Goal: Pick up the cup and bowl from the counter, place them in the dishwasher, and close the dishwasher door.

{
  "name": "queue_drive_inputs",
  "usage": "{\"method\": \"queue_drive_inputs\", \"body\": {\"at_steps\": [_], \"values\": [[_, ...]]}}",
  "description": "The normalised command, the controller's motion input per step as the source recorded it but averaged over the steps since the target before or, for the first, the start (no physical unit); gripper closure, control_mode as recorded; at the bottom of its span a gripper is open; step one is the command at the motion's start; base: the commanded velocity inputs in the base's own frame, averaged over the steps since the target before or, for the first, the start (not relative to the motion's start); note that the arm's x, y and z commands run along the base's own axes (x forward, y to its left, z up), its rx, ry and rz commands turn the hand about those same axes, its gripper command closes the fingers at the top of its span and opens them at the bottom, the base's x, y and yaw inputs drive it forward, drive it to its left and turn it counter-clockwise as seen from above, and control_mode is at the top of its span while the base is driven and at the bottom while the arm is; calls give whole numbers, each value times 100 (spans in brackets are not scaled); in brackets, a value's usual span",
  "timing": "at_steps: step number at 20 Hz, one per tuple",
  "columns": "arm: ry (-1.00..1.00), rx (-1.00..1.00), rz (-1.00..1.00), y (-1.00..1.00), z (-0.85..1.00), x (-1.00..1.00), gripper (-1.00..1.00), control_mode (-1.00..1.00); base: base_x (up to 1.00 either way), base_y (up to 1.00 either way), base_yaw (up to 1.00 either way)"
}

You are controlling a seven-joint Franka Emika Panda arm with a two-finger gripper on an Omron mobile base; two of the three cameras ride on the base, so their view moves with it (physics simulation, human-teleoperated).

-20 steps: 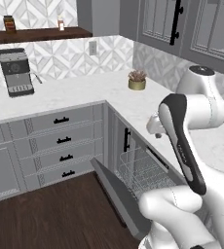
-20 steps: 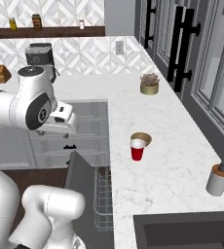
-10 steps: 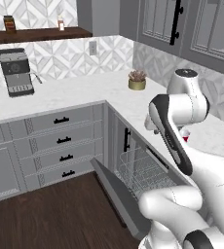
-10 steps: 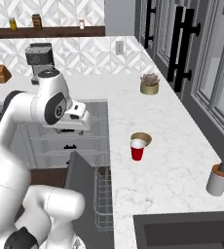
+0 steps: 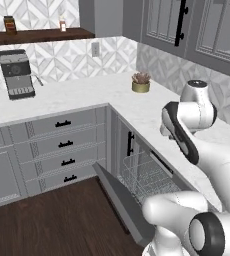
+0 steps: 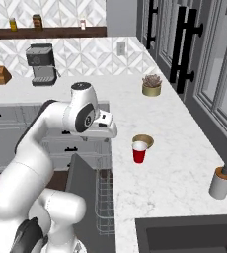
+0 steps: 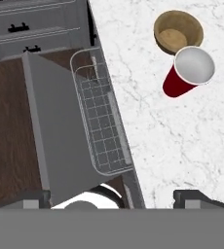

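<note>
The red cup (image 6: pixel 139 152) (image 7: pixel 188 72) stands upright on the white marble counter (image 6: pixel 174 163) (image 7: pixel 182 141), close to the tan bowl (image 6: pixel 143 141) (image 7: pixel 178 32) just behind it. My gripper (image 6: pixel 97 139) (image 7: pixel 115 199) hangs open and empty above the counter's edge, left of the cup and well apart from it. Under it the dishwasher (image 6: pixel 104 197) is open, with its grey wire rack (image 7: pixel 102 126) (image 5: pixel 147 175) inside. The dishwasher door (image 7: pixel 55 131) (image 6: pixel 83 192) (image 5: pixel 119 200) is folded down toward the floor.
A potted plant (image 6: pixel 151 86) (image 5: pixel 140 84) sits at the counter's far end, and a grey soap dispenser (image 6: pixel 220 182) stands near the dark sink (image 6: pixel 184 237). A coffee machine (image 6: pixel 41 64) (image 5: pixel 17 74) is on the back counter. Grey drawers (image 5: pixel 62 145) and wood floor (image 7: pixel 7 121) flank the door.
The arm has swung the hand to the right, from over the dishwasher toward the counter edge and the cup. The jaws stay open. Cup and bowl have not moved.
</note>
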Motion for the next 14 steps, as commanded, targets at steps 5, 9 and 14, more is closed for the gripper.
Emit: {"method": "queue_drive_inputs", "body": {"at_steps": [5, 9, 14], "values": [[1, -7, 0, -33, -25, 39, -100, -100, 0, 0, 0], [3, -5, 0, -41, -23, 32, -100, -100, 0, 0, 0], [6, -4, 0, -44, -26, 38, -100, -100, 0, 0, 0]]}}
